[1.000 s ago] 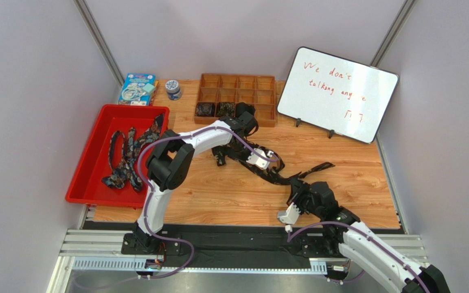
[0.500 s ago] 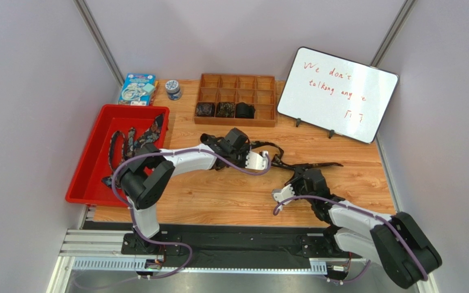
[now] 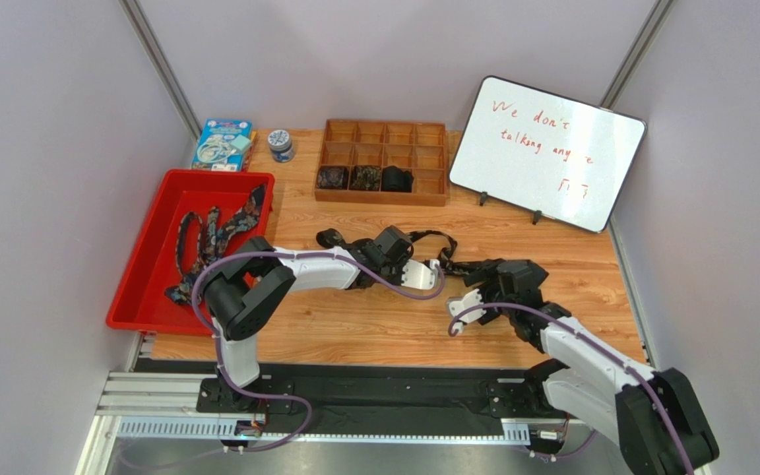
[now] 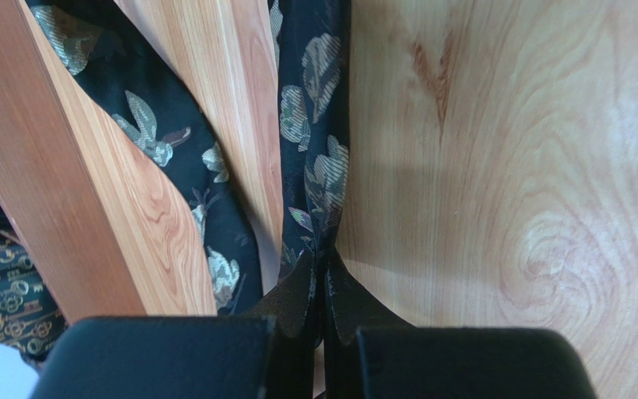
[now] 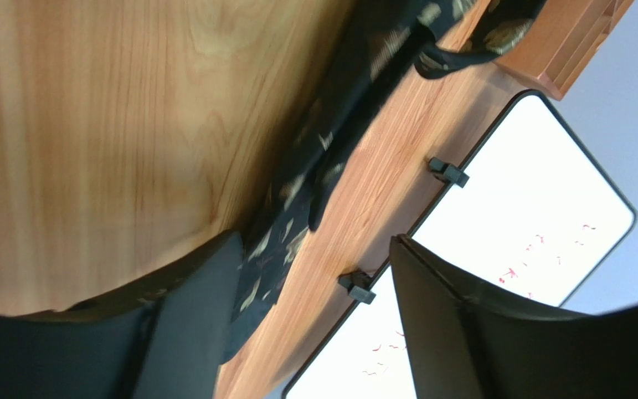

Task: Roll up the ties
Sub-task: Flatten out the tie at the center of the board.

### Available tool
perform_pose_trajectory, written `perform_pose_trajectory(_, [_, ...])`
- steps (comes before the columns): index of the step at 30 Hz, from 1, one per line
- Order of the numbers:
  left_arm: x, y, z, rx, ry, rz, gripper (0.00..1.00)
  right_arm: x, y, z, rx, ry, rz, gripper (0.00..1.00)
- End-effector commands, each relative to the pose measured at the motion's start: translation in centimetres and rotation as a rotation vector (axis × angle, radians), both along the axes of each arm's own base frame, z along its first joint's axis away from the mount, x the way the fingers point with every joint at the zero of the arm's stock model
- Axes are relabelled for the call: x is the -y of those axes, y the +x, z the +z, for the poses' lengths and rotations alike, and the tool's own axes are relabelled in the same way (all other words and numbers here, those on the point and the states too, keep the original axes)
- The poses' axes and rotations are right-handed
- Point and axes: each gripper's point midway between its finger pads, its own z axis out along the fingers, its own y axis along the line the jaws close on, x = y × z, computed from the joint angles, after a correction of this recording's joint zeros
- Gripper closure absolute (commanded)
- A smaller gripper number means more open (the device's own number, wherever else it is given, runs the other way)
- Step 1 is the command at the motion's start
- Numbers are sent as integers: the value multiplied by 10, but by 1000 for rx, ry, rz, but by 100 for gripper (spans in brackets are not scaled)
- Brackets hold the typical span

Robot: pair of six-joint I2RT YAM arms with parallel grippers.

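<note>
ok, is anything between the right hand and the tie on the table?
Nothing visible. The tie runs straight into the gap of the open right hand, with no other object between them. The left hand is shut on the tie further along, clear of that gap.

Black tie [image 4: 318, 158] with pale floral motifs, red tray [image 3: 141, 269], wood-grain table [image 3: 354, 322], white board [image 3: 552, 139] with red writing

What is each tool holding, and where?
The left tool pinches the tie on a narrow stretch. The right tool is open over it, holding nothing.
</note>
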Motion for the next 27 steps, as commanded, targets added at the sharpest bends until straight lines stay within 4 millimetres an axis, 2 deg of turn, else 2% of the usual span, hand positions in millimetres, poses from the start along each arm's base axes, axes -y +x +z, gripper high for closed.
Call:
perform_pose_trajectory(1, [-29, -17, -26, -83, 124, 47, 100, 6, -28, 6, -176, 64, -32, 27])
perform_pose_trajectory(2, [-30, -19, -27, -88, 125, 50, 100, 5, -30, 10, -197, 93, -44, 27])
perform_pose_trajectory(3, [-30, -19, -28, -90, 125, 52, 100, 7, -24, 27, -188, 139, -85, 27])
perform_pose_trajectory(5, [-29, -19, -27, -98, 128, 51, 94, 9, -31, 32, -257, 191, -140, 28])
perform_pose_trajectory(6, [-28, -20, -26, -96, 125, 51, 93, 13, -23, 51, -240, 229, -177, 29])
perform_pose_trajectory(7, [-28, -22, -26, -108, 118, 42, 92, 16, -30, 45, -313, 250, -235, 30])
perform_pose_trajectory(8, [-28, -24, -24, -111, 111, 38, 87, 17, -28, 51, -329, 280, -261, 32])
perform_pose_trajectory(10, [-26, -27, -19, -115, 89, 28, 84, 22, -23, 58, -381, 330, -349, 38])
perform_pose_trajectory(12, [-25, -26, -13, -103, 65, 33, 78, 24, -21, 60, -445, 408, -462, 44])
perform_pose_trajectory(13, [-23, -28, -11, -111, 54, 28, 75, 22, -14, 74, -452, 440, -492, 47])
perform_pose_trajectory(14, [-23, -29, -9, -116, 46, 29, 71, 19, -15, 64, -541, 482, -569, 50])
perform_pose_trajectory(16, [-18, -35, 0, -130, 10, 6, 68, 15, -11, 67, -602, 534, -651, 57])
perform_pose_trajectory(17, [-17, -37, 4, -133, -6, 3, 64, 9, 0, 70, -642, 560, -678, 59])
perform_pose_trajectory(19, [-10, -42, 24, -140, -68, -19, 61, 2, 1, 67, -738, 606, -784, 62])
perform_pose_trajectory(20, [-12, -47, 28, -158, -75, -23, 60, -3, 12, 78, -745, 639, -797, 63])
perform_pose_trajectory(21, [-10, -48, 43, -155, -115, -18, 59, -6, 10, 65, -824, 640, -874, 65])
perform_pose_trajectory(22, [-4, -52, 53, -183, -157, -35, 59, -8, 14, 64, -844, 646, -903, 65])
perform_pose_trajectory(23, [-7, -59, 57, -221, -159, -38, 59, -10, 20, 66, -855, 659, -927, 65])
perform_pose_trajectory(24, [-4, -57, 68, -232, -196, -21, 59, -11, 21, 53, -912, 654, -1011, 66])
perform_pose_trajectory(27, [1, -51, 71, -259, -211, 6, 59, -13, 28, 39, -991, 657, -1156, 68])
